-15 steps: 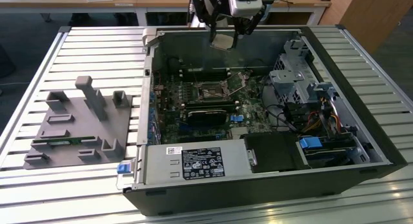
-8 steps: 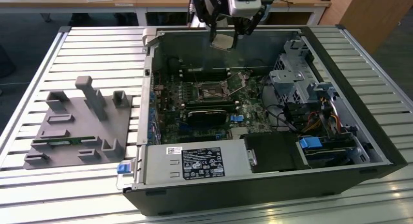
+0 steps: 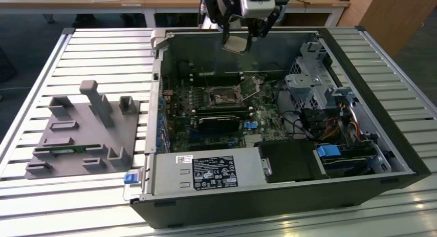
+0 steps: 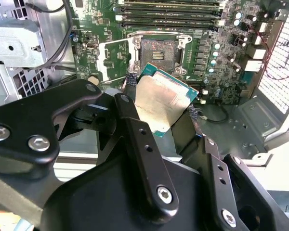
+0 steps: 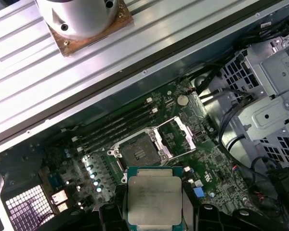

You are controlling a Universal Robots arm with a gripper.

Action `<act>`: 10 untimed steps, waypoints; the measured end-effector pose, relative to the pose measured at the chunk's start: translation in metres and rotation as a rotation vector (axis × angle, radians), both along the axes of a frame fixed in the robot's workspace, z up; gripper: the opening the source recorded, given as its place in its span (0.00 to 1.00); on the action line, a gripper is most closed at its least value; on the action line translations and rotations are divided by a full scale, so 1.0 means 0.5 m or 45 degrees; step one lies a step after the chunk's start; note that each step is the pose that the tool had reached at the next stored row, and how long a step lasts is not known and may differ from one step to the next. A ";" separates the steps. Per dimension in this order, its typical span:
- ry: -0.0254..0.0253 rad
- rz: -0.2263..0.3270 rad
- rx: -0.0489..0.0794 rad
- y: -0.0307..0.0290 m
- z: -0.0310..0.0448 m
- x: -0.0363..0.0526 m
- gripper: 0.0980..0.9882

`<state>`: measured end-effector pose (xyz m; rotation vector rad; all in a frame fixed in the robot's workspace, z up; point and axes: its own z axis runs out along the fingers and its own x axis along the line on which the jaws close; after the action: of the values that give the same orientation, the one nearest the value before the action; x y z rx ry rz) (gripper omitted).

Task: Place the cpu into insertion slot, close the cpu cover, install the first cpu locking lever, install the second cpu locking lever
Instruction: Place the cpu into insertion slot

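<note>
My gripper hangs above the far wall of the open computer case, shut on the cpu, a flat square chip with a dull silver top. In both wrist views the black fingers clamp the cpu by two opposite edges, and it hangs in the air, apart from the board. The insertion slot lies bare on the green motherboard. The cpu cover stands flipped open beside the slot.
The case lies on its side on a slatted metal table. Memory slots run beside the socket. A metal drive cage and cables fill the right side, and a labelled power supply lies on the near side. A grey fixture sits at the exterior view's left.
</note>
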<state>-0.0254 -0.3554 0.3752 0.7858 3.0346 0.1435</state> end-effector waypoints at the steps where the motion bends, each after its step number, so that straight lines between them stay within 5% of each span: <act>1: 0.0000 -0.003 0.000 0.000 0.000 0.000 0.50; 10: 0.0000 -0.036 0.000 0.000 0.000 0.000 0.50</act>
<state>-0.0254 -0.3554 0.3752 0.8277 3.0221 0.1433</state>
